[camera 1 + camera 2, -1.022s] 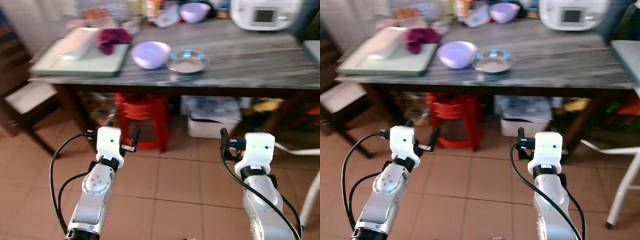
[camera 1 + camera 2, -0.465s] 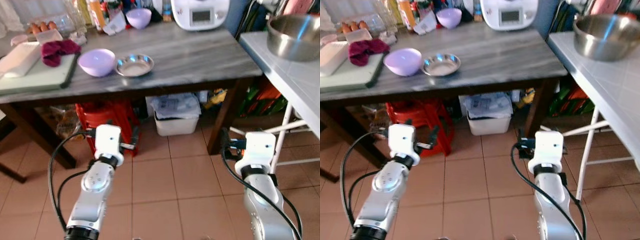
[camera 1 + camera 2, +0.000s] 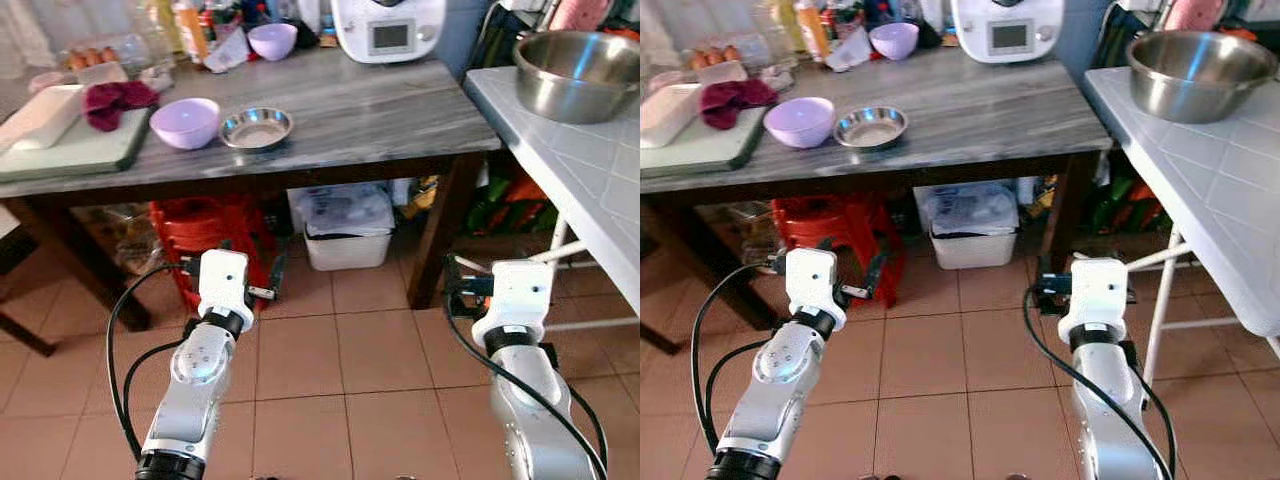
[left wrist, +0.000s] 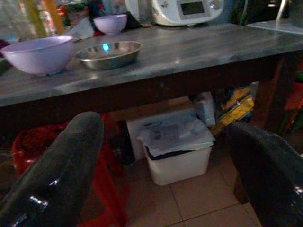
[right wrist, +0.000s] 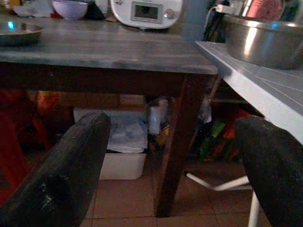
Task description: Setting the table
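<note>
a tiled kitchen floor runs under a grey marble-topped table (image 3: 400, 100), with a white table (image 3: 590, 170) on the right carrying a big steel basin (image 3: 575, 60). toward the table's far left sit a lilac bowl (image 3: 185, 122) and, just right of it, a shallow steel dish (image 3: 256, 128). the left gripper (image 4: 161, 156) and right gripper (image 5: 175, 161) are held just above table height, fingers spread wide and empty. the dish looks light, stiff and slick; its rim seems the best place to pinch.

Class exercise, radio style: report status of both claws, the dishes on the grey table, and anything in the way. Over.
Left claw and right claw open, empty, just above table height. Purple bowl beside steel dish on grey table, untouched. Red stool under it, ahead.
</note>
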Controlling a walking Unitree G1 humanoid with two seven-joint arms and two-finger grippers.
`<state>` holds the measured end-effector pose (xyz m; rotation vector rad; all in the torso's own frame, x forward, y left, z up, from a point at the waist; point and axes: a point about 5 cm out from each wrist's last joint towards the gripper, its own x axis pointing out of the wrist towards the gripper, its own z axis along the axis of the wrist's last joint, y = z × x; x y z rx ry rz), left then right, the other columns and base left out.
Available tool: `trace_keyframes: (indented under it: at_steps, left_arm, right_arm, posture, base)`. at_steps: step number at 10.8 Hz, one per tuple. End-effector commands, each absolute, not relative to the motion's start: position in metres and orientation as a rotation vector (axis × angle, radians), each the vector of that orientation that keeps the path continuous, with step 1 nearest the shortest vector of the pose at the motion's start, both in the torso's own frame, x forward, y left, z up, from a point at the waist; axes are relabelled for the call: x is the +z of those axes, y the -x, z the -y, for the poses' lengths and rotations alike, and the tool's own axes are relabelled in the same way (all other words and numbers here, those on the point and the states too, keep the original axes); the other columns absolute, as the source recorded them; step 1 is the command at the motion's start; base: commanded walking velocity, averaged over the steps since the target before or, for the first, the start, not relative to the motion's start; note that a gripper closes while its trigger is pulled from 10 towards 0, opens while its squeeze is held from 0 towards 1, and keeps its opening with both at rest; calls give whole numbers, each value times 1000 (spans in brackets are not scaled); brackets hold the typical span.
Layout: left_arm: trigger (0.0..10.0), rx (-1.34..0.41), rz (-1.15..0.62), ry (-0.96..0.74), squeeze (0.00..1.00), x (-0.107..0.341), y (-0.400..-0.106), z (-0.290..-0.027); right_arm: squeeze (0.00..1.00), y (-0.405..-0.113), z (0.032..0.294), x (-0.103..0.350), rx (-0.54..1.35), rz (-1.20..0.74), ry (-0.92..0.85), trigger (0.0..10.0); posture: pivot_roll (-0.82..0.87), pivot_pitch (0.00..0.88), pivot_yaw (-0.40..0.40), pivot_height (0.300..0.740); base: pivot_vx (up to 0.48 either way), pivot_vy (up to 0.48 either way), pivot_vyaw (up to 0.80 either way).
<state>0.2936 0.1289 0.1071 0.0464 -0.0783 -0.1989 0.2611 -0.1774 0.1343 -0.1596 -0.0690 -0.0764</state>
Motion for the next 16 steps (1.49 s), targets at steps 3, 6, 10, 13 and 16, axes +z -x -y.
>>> trace_keyframes:
  at_steps: [3, 6, 10, 13, 16]
  left_arm:
    - [10000, -195, 70, -56, 0, 106, -295, -129]
    - [10000, -201, 70, -55, 0, 106, -296, -128]
    - [10000, -205, 72, -58, 0, 106, -295, -128]
    - [10000, -203, 72, -59, 0, 106, -296, -128]
    - [10000, -197, 98, -39, 0, 115, -294, -130]
  right_arm:
    - [0, -264, 173, 137, -57, 81, 147, 10000]
    - [0, -264, 172, 135, -53, 80, 140, 10000]
    - [0, -265, 169, 135, -36, 80, 122, 10000]
    - [0, -265, 169, 136, -22, 90, 130, 10000]
    - [0, -264, 169, 154, -10, 149, 136, 10000]
  posture:
    - [-169, 109, 75, 740]
    - [-167, 108, 78, 740]
    - [-157, 105, 80, 740]
    - [-163, 102, 76, 740]
    - [-172, 104, 73, 740]
  base:
    - [0, -242, 483]
    - [0, -250, 146]
    - [0, -250, 0]
    - [0, -250, 140]
    - [0, -250, 135]
